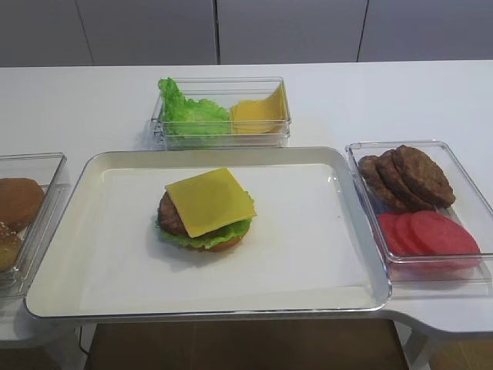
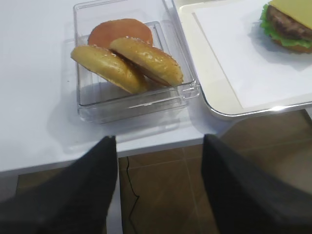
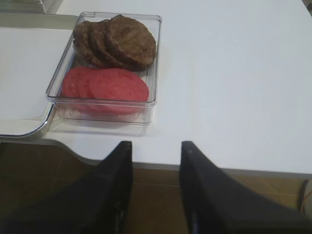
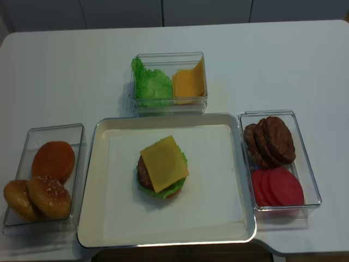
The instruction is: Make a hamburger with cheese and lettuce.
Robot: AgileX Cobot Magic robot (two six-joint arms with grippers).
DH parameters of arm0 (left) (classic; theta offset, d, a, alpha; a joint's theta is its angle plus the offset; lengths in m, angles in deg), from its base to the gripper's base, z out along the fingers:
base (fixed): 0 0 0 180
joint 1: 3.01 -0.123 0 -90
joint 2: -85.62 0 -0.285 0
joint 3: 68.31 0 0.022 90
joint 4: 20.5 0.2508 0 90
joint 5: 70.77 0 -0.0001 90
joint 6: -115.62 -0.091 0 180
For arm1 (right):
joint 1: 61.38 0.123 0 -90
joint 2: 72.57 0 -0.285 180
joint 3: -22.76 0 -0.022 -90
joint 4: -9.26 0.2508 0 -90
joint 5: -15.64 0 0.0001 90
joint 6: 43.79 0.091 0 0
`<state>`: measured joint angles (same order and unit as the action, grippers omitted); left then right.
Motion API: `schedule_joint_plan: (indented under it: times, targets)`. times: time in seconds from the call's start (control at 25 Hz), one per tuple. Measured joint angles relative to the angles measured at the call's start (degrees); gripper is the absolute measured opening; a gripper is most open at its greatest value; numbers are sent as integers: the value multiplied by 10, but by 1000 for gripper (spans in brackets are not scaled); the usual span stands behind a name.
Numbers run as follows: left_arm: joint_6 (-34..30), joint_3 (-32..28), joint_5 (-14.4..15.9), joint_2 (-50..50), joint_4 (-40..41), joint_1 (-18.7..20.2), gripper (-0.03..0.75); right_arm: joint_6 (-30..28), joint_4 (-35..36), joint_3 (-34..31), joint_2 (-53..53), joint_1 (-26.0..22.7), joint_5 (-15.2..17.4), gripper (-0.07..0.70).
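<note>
The hamburger (image 1: 202,223) sits at about the middle of the white tray (image 1: 308,254): bun base, lettuce (image 1: 196,238) and brown patty. A cheese slice (image 1: 209,200) lies flat on top of the patty. It also shows in the other high view (image 4: 163,164) and at the top right of the left wrist view (image 2: 292,7). My left gripper (image 2: 159,146) is open and empty, off the table's front edge below the bun box. My right gripper (image 3: 156,148) is open and empty, off the front edge below the patty box. Neither gripper shows in the high views.
A clear box (image 4: 79,180) at the left holds several bun pieces (image 2: 146,58). A clear box (image 4: 169,103) at the back holds spare lettuce (image 4: 150,84) and cheese (image 4: 188,82). A clear box (image 3: 151,105) at the right holds loose patties (image 3: 117,41) and tomato slices (image 3: 107,85).
</note>
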<state>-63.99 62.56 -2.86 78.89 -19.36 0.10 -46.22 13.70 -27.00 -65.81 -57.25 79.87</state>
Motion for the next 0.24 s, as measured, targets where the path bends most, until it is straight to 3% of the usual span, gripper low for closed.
schedule_joint_plan:
  times: [0.24]
  targets:
    - [0, 0, 0, 0, 0, 0, 414, 0, 0, 0, 0, 0, 0, 268]
